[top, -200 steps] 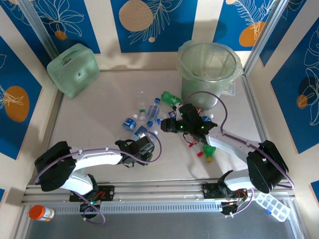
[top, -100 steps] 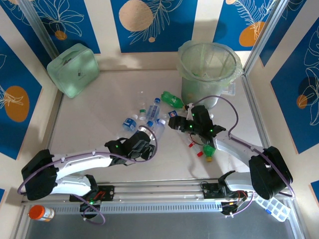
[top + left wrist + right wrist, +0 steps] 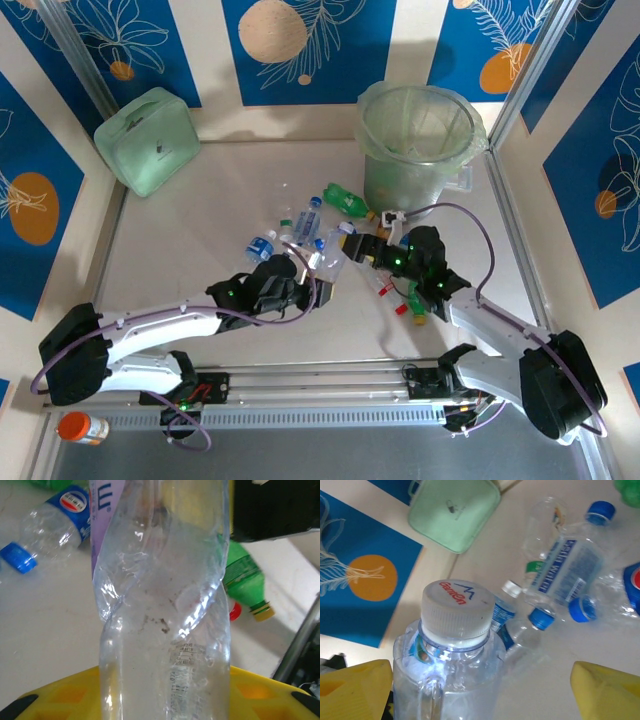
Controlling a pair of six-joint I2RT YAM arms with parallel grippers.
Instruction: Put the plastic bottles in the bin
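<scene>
While the left pincer [image 3: 303, 283] sits closed tight on a crushed clear plastic bottle [image 3: 165, 605], that bottle rises between the yellow fingers [image 3: 270, 690] in the left wrist view. It is twisted at the waist, with a lilac label strip along its upper left side. Position: middle of the desk [image 3: 190, 230], toward the near edge. Lifted or resting on the surface: lifted.

Right pincer [image 3: 480, 687] gapes wide and grips nothing. Between its jaws stands a clear plastic bottle with a white ribbed cap [image 3: 457, 610], red lettering on the cap top. Right jaw well apart from the bottle; left jaw near it, contact unclear.

Large round translucent pale-green bin [image 3: 395, 185], lined with a clear bag, stands at the far right corner of the desk.

Loose blue-capped clear bottles [image 3: 290, 228] lie clustered at mid-desk, just beyond the left pincer. A green plastic bottle [image 3: 345, 198] lies beyond them, near the foot of the bin. A green bottle with a yellow cap [image 3: 245, 577] lies beside the right arm, a red cap [image 3: 234, 611] just beside it.

Mint-green rounded case [image 3: 148, 140] sits at the far left corner, well apart from the bottles.
</scene>
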